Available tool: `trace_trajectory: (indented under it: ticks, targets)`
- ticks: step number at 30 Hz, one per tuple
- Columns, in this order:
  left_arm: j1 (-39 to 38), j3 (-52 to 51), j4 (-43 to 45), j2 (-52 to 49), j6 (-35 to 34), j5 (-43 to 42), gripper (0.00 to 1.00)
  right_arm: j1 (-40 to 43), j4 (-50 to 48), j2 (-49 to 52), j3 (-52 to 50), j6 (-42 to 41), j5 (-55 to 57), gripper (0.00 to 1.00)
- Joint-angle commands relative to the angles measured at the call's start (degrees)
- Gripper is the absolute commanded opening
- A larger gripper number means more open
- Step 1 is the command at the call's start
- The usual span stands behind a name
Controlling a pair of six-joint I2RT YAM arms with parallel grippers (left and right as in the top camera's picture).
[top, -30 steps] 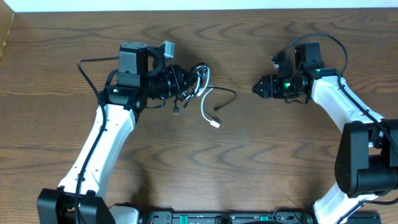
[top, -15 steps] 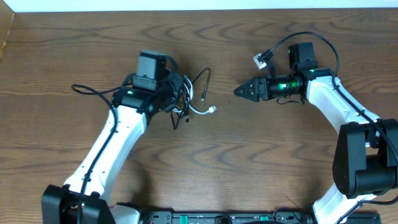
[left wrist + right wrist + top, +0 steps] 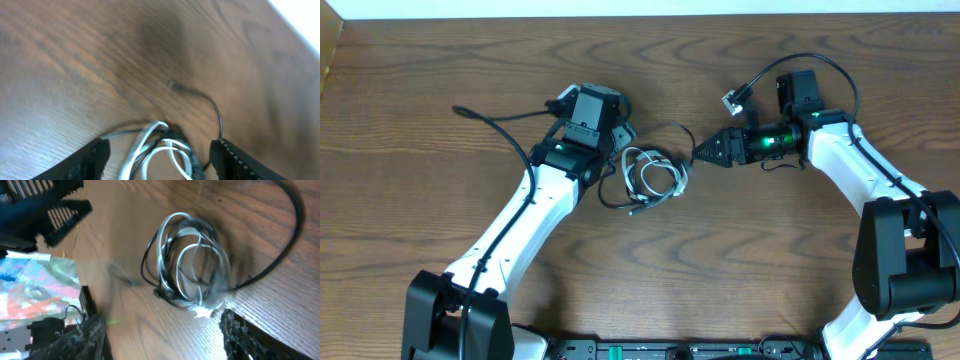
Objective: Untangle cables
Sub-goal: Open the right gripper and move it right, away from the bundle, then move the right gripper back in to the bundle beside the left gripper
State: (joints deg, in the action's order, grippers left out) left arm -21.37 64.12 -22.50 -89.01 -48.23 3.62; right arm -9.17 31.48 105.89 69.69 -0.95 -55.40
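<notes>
The cables lie in one tangled coil on the wooden table: white loops [image 3: 655, 178] wound with a thin black cord [image 3: 682, 133]. My left gripper [image 3: 622, 140] hovers at the coil's upper left, open. In the left wrist view the white loops [image 3: 167, 150] lie between the spread fingers [image 3: 95, 156], and a black cord end [image 3: 172, 84] trails beyond them. My right gripper [image 3: 704, 152] points left, just right of the coil, also open. In the right wrist view the coil [image 3: 192, 262] lies ahead of its fingers [image 3: 242, 335], with a white plug [image 3: 202, 311] near them.
The left arm's own thick black wire [image 3: 495, 115] arcs over the table on the left. A small grey camera sits on the right gripper, at the end of the arm's wire. The table's far edge [image 3: 640, 14] meets a white wall.
My left gripper has opened and let go of the cables, which now lie coiled on the table. My right gripper has moved in toward the middle, reaching left to the coil.
</notes>
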Motion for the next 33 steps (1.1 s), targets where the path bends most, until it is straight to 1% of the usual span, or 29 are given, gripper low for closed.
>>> trace_trajectory:
  ticks: [1, 3, 6, 7, 9, 11, 15, 17, 20, 21, 25, 33]
  targets:
    - [0.96, 1.57, -1.05, 0.20, 27.39, -4.37, 0.62, -0.68, 0.11, 0.11, 1.14, -6.32, 6.60, 0.66]
    - [1.07, 2.16, -1.97, 0.20, 31.58, -4.44, 0.52, -0.63, 1.05, 0.11, 1.53, -6.75, 8.72, 0.64]
    - [1.11, 2.23, -2.12, 0.15, 34.60, -4.50, 0.37, -1.01, 2.03, 0.11, 1.79, -7.72, 10.47, 0.61]
    - [1.09, 2.23, -2.08, -0.09, 35.26, -4.50, 0.34, -1.25, 2.21, 0.11, 1.79, -8.31, 10.86, 0.58]
    - [1.09, 2.23, -1.95, -0.83, 35.80, -4.52, 0.30, -2.01, 2.64, 0.11, 1.77, -9.60, 12.50, 0.53]
    - [1.09, 2.23, -1.90, -2.10, 35.78, -4.52, 0.30, -3.15, 3.30, 0.11, 1.77, -11.30, 15.19, 0.49]
    - [1.05, 2.19, -1.79, -5.90, 35.78, -4.98, 0.30, -6.16, 5.29, 0.11, 1.77, -13.03, 23.37, 0.48]
    - [1.05, 2.19, -1.36, -8.52, 36.06, -8.22, 0.33, -7.93, 5.44, 0.11, 1.77, -13.11, 26.75, 0.49]
    - [1.05, 2.19, 0.33, -11.74, 38.77, -15.34, 0.41, -9.97, 4.35, 0.11, 1.77, -14.21, 29.00, 0.51]
    - [1.05, 2.19, 0.94, -12.79, 38.77, -16.26, 0.43, -10.60, 3.74, 0.13, 1.77, -14.71, 29.97, 0.52]
    - [1.05, 2.19, 1.86, -15.65, 38.75, -16.24, 0.44, -12.79, 2.29, 0.20, 1.77, -17.29, 33.00, 0.52]
    - [1.05, 2.01, 2.14, -21.38, 38.75, -16.04, 0.43, -16.02, 2.03, 0.22, 1.75, -17.31, 39.26, 0.53]
